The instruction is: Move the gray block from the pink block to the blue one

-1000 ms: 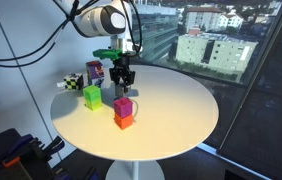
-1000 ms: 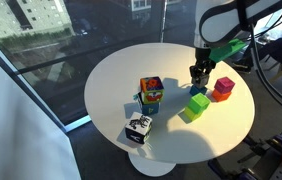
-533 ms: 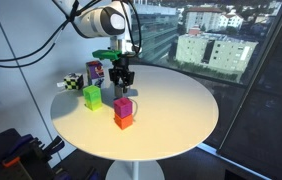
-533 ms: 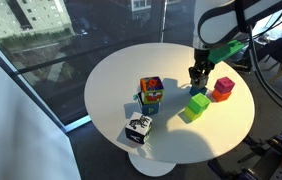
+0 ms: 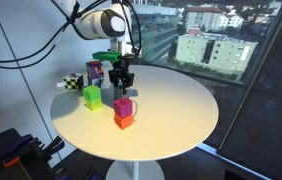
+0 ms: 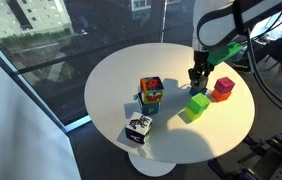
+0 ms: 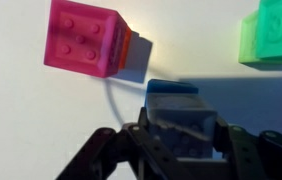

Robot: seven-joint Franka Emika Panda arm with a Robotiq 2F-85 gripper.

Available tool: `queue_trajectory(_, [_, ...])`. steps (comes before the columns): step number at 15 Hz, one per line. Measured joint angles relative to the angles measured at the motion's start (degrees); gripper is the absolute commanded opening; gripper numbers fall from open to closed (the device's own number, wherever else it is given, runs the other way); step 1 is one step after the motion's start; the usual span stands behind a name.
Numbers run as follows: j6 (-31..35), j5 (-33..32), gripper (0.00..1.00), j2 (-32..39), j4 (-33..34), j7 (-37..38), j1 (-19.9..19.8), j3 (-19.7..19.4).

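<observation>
In the wrist view my gripper [image 7: 177, 140] is shut on the gray block [image 7: 181, 125]. The gray block is directly over the blue block [image 7: 173, 88], and only the blue block's far edge shows beyond it. I cannot tell whether the two touch. The pink block [image 7: 84, 37] stands apart at the upper left on a red-orange cube [image 7: 128, 48], with nothing on top of it. In both exterior views the gripper [image 5: 122, 78] [image 6: 197, 80] is low over the table, beside the pink block [image 5: 124, 105] [image 6: 222, 86].
A green cube [image 5: 92, 97] [image 6: 197, 104] [image 7: 272, 32] stands close to the gripper. A multicoloured printed box [image 5: 95, 71] [image 6: 151, 95] and a black-and-white cube [image 5: 72, 83] [image 6: 138, 129] stand farther off on the round white table [image 5: 171, 110] [image 6: 111, 80]. Windows lie behind.
</observation>
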Motion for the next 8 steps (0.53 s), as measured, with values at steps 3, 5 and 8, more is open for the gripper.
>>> queue_trajectory(3, [0.00,0.00,1.00,0.00,0.04,-0.04,0.00,0.00])
queue_trajectory(5, [-0.01,0.00,1.00,-0.02,0.14,-0.05,0.00,0.00])
queue_trajectory(8, [-0.13,0.00,1.00,-0.34,0.37,-0.05,0.00,0.00])
